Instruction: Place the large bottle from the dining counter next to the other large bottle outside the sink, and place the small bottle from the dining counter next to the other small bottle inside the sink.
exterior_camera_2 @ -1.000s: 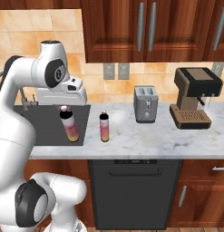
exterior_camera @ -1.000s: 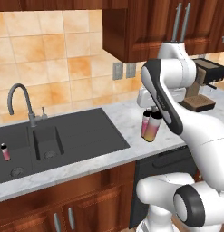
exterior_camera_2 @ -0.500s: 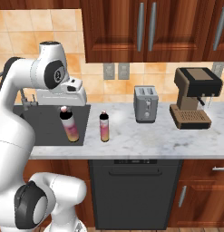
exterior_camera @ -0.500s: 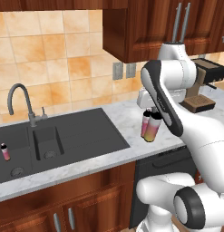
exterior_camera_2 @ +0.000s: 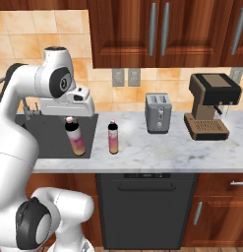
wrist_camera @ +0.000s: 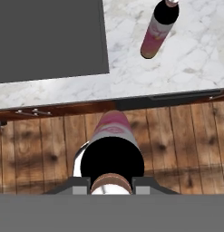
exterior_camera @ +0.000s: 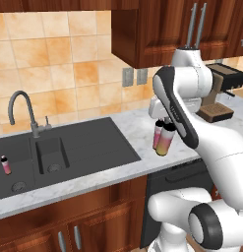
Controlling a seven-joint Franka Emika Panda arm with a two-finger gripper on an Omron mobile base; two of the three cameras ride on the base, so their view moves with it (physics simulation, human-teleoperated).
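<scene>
My gripper (exterior_camera_2: 70, 118) is shut on the capped neck of a large pink-and-yellow bottle (exterior_camera_2: 76, 139), which hangs upright at the counter's front edge, right of the dark sink (exterior_camera_2: 49, 140). The hand view looks down the held bottle (wrist_camera: 114, 136) onto wooden floor, with my gripper (wrist_camera: 111, 183) at its neck. The other large bottle (exterior_camera_2: 113, 138) stands on the marble counter a short way to the right, outside the sink; it also appears upper right in the hand view (wrist_camera: 159, 29). A small pink bottle (exterior_camera: 5, 165) stands inside the sink (exterior_camera: 93, 142). The dining counter and its small bottle are out of view.
A faucet (exterior_camera: 24, 110) rises behind the sink. A toaster (exterior_camera_2: 158, 112) and a coffee machine (exterior_camera_2: 209, 106) stand further right on the counter. Wall cabinets (exterior_camera_2: 162, 29) hang overhead. A dishwasher front (exterior_camera_2: 145, 206) sits below the counter edge.
</scene>
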